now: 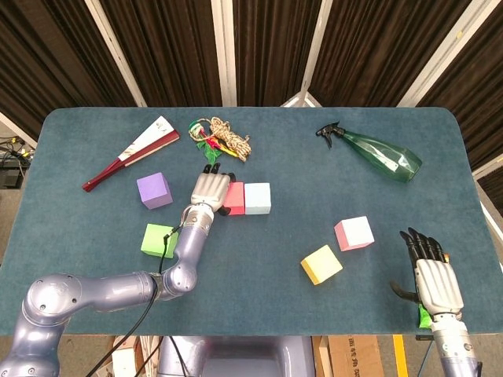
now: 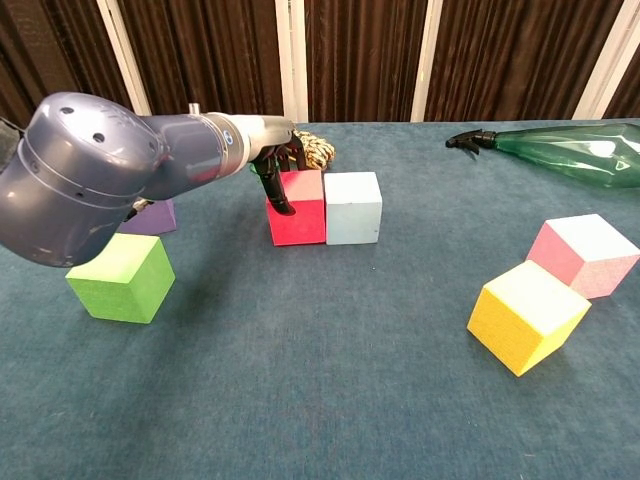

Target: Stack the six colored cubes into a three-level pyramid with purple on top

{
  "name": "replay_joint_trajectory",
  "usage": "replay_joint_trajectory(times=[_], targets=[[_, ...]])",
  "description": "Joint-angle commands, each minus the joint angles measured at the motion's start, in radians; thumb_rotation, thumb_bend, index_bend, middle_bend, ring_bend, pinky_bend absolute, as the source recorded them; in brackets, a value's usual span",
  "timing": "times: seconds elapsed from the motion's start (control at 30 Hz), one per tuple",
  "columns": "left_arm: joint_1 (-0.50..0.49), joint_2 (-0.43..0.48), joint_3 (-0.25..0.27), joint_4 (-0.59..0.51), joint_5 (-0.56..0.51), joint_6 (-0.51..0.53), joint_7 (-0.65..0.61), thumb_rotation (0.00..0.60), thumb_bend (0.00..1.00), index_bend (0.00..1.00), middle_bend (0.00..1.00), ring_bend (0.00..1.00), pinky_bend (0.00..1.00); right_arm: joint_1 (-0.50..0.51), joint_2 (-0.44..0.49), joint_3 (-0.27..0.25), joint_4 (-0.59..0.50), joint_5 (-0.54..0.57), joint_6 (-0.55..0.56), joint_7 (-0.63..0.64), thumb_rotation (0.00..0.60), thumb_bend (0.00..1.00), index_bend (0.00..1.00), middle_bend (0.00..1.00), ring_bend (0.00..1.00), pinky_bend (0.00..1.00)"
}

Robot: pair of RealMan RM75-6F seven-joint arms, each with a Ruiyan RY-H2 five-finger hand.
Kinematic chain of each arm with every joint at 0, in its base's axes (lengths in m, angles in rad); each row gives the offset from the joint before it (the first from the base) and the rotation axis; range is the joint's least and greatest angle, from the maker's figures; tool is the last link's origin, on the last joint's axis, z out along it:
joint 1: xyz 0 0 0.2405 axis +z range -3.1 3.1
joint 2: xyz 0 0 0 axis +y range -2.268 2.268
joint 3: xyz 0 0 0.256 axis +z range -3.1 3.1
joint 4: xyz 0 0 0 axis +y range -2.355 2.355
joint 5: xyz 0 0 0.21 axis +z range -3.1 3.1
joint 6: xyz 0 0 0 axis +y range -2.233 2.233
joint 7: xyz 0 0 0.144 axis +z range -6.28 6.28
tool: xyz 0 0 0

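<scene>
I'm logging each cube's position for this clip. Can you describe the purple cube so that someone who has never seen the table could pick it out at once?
On the teal table, look to the left half, just below the closed red folding fan. The purple cube sits there alone, behind the green cube and left of the left hand. It is the only purple block, touching no other cube.

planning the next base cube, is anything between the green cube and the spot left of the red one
Only the left hand and its forearm, reaching across that gap and touching the red cube. Otherwise the cloth between the green cube and the red one looks bare.
</scene>
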Motion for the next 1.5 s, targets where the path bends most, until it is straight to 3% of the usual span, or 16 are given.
replay_joint_trajectory(times=[0.03, 0.4, 0.53, 1.03, 1.23, 1.5], targets=[[-0.001, -0.002, 0.001, 0.002, 0.003, -0.001, -0.001, 0.6, 0.3, 0.26, 0.3, 0.0, 0.0, 0.0, 0.001, 0.0, 0.0, 0.0, 0.0, 0.001, 0.6, 0.25, 0.06, 0.03, 0.02, 0.05], [0.0, -0.013, -0.003, 0.014, 0.028, -0.007, -0.024, 0.6, 0.3, 0.26, 0.3, 0.0, 0.0, -0.003, 0.005, -0.001, 0.004, -0.002, 0.001, 0.009, 0.6, 0.25, 0.06, 0.03, 0.02, 0.05], [-0.001, -0.015, -0.001, 0.019, 0.03, -0.006, -0.022, 0.6, 0.26, 0.25, 0.29, 0.0, 0.0, -0.003, 0.006, -0.001, 0.004, -0.002, 0.0, 0.011, 0.6, 0.25, 0.06, 0.03, 0.02, 0.05], [-0.003, -0.026, -0.004, 0.027, 0.044, 0.003, -0.023, 0.6, 0.18, 0.12, 0.16, 0.0, 0.0, -0.004, 0.013, -0.001, 0.006, -0.001, -0.003, 0.021, 0.6, 0.25, 0.06, 0.03, 0.02, 0.05], [0.005, 0.023, -0.011, -0.037, 0.048, 0.022, -0.011, 0.6, 0.17, 0.07, 0.08, 0.0, 0.0, -0.004, 0.013, 0.0, 0.007, 0.0, -0.004, 0.023, 0.6, 0.25, 0.06, 0.03, 0.02, 0.05], [0.038, 0.14, -0.014, -0.181, 0.082, 0.05, -0.025, 0.6, 0.17, 0.05, 0.07, 0.0, 0.0, -0.003, 0.009, 0.0, 0.008, 0.003, -0.005, 0.012, 0.6, 0.25, 0.06, 0.03, 0.02, 0.05]])
